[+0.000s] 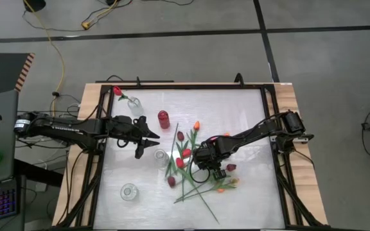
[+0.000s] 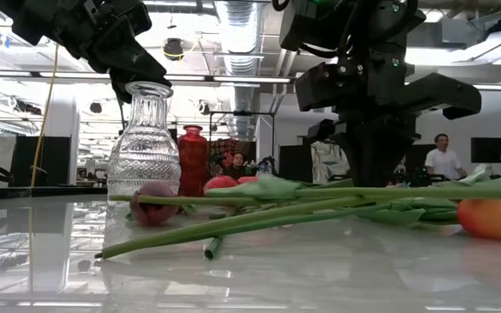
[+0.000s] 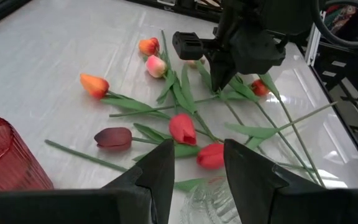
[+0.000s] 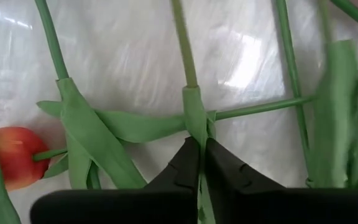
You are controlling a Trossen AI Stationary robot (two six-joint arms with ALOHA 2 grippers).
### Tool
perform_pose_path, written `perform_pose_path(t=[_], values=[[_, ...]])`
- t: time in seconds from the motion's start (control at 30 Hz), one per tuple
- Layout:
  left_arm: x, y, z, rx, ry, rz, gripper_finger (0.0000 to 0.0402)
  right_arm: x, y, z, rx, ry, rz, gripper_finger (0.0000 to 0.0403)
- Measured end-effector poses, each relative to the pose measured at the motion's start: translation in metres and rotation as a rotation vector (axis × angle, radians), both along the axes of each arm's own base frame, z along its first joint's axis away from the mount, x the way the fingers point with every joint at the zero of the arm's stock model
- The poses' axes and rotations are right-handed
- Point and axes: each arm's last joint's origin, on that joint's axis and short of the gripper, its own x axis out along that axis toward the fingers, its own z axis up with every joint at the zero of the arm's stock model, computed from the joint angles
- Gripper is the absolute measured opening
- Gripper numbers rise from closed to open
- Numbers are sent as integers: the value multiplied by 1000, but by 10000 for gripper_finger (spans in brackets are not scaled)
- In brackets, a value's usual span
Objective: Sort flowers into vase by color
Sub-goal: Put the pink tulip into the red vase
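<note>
Tulip stem (image 4: 199, 127) pinched in right claw (image 4: 201, 163)

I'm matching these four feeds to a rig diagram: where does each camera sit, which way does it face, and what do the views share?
High view: above the table, looking straight down; both dark arms show, left gripper, right gripper.
Low view: at table-top height, looking level across at a clear cut-glass vase; both arms hang in from above.
Left wrist view: on the left arm, looking past its open fingers at the artificial tulips.
Right wrist view: looks down on fingers pinching a green stem.
Shared: the tulips appear in all.
</note>
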Motion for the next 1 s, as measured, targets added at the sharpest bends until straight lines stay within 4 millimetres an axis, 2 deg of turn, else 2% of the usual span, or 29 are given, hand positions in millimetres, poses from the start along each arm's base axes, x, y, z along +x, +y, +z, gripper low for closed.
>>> perform_pose_path(t=[0.27,0.6,0.77,1.0], values=[[0,0,0,0,0,0,126,1,1,6,-3,14,1,37],[0,0,0,0,0,0,126,3,1,41,-39,103,50,37],[0,0,0,0,-1,0,126,1,-2,61,-160,139,100,37],[1,0,2,1,-21,0,126,0,-11,86,-452,142,89,37]])
